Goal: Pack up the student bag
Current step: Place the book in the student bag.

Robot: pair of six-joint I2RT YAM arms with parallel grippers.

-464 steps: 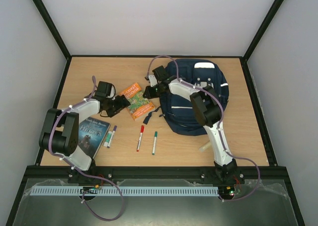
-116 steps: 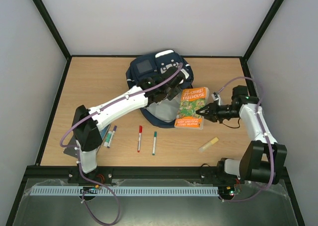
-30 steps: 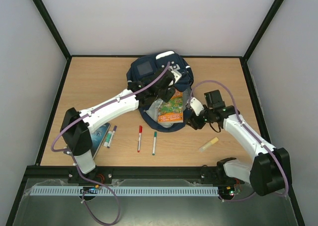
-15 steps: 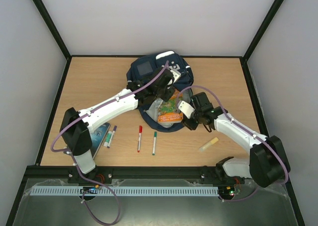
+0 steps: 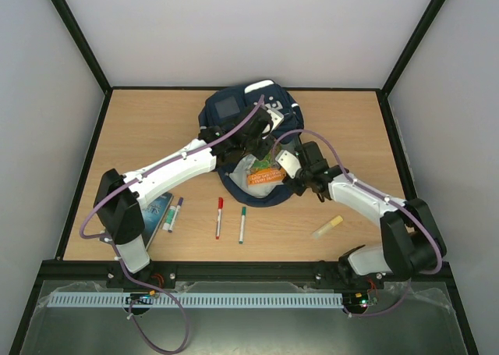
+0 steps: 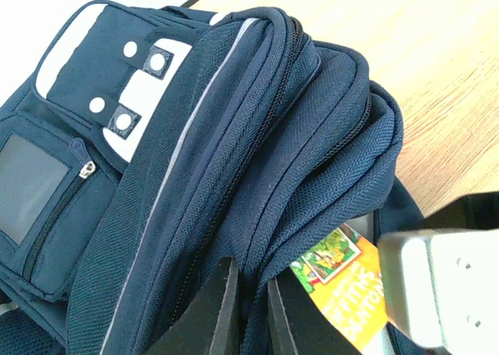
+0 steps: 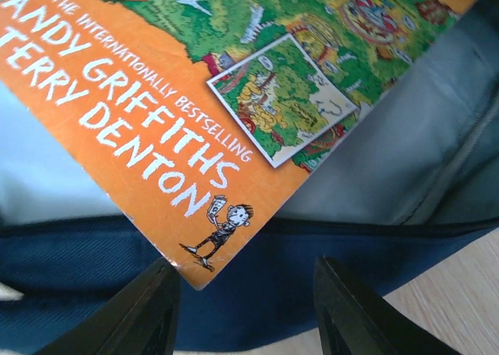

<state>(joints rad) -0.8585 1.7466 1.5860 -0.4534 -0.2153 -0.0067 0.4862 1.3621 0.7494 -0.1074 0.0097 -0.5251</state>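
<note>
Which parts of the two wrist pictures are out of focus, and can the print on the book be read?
Left wrist view: the student bag is sharp; the white robot part at lower right is blurred. Right wrist view: the book cover is sharp, its authors' names readable; the fingers at the bottom are soft.

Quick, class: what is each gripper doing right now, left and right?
Left gripper: shut on the student bag at its opening edge.
Right gripper: open, at the orange book corner, not gripping it.
</note>
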